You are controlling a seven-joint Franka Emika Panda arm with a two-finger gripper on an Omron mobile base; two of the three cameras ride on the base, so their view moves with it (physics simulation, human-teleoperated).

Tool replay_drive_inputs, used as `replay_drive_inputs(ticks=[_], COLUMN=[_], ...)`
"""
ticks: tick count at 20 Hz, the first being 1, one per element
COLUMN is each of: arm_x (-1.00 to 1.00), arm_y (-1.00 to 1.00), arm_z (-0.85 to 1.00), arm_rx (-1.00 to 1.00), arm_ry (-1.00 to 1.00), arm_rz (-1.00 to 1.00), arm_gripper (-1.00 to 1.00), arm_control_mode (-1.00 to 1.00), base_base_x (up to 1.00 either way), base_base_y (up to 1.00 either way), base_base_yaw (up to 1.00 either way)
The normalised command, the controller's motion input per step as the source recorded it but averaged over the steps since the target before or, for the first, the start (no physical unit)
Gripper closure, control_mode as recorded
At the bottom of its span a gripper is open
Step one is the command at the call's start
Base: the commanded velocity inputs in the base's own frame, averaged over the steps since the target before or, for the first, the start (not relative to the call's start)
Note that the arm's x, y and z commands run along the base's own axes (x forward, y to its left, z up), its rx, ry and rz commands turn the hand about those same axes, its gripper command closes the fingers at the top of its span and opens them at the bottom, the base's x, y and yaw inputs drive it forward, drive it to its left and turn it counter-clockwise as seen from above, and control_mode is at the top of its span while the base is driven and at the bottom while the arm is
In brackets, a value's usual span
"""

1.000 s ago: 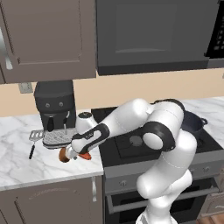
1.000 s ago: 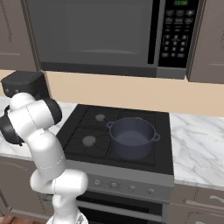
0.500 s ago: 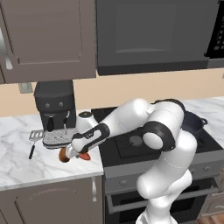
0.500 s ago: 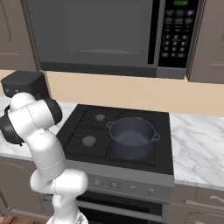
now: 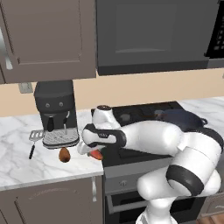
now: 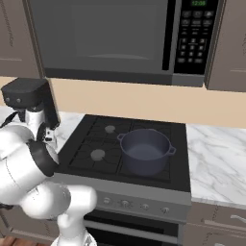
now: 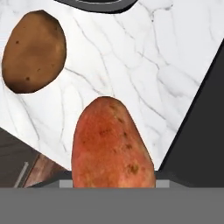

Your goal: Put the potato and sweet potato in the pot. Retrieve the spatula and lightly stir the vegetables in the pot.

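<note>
The orange-red sweet potato (image 5: 96, 154) is held over the counter's front edge, just left of the stove. My gripper (image 5: 90, 151) is down over it and shut on it. In the hand view the sweet potato (image 7: 112, 144) looms large at the bottom centre and hides my fingertips. The brown potato (image 5: 64, 154) rests on the marble a little to the left, also seen as the potato (image 7: 34, 51) at the upper left. The spatula (image 5: 34, 140) lies flat beside the coffee machine. The dark blue-grey pot (image 6: 144, 152) stands on the stove's front right burner, nothing inside it.
A black coffee machine (image 5: 55, 110) stands on the counter behind the potato. The black stove top (image 6: 103, 144) has bare burners left of the pot. A microwave (image 6: 120, 38) hangs above. Marble counter (image 6: 216, 158) continues to the stove's right.
The jaws have closed in around the sweet potato. The arm and the sweet potato have moved to the right.
</note>
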Motion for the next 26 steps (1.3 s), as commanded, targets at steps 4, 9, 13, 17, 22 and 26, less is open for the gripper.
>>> replay_drive_inputs(ticks=[4,9,13,17,22,26], arm_x=[-0.44,-0.15,-0.08,-0.01,0.0,0.0], arm_y=[-0.84,-0.7,-0.45,-0.59,-0.58,-0.86], arm_z=[0.95,0.94,0.67,0.61,0.7,0.49], arm_rx=[0.1,0.01,-0.12,-0.15,-0.17,-0.12], arm_ry=[-0.02,-0.08,-0.09,-0.09,-0.03,0.0], arm_rz=[-0.09,-0.04,-0.09,-0.13,-0.19,-0.27], arm_gripper=[1.0,1.0,1.0,1.0,1.0,1.0], arm_control_mode=[-1.0,-1.0,-1.0,-1.0,-1.0,-1.0], base_base_x=[0.0,0.0,0.0,0.0,0.0,0.0], base_base_y=[0.0,0.0,0.0,0.0,0.0,0.0], base_base_yaw=[0.0,0.0,0.0,0.0,0.0,0.0])
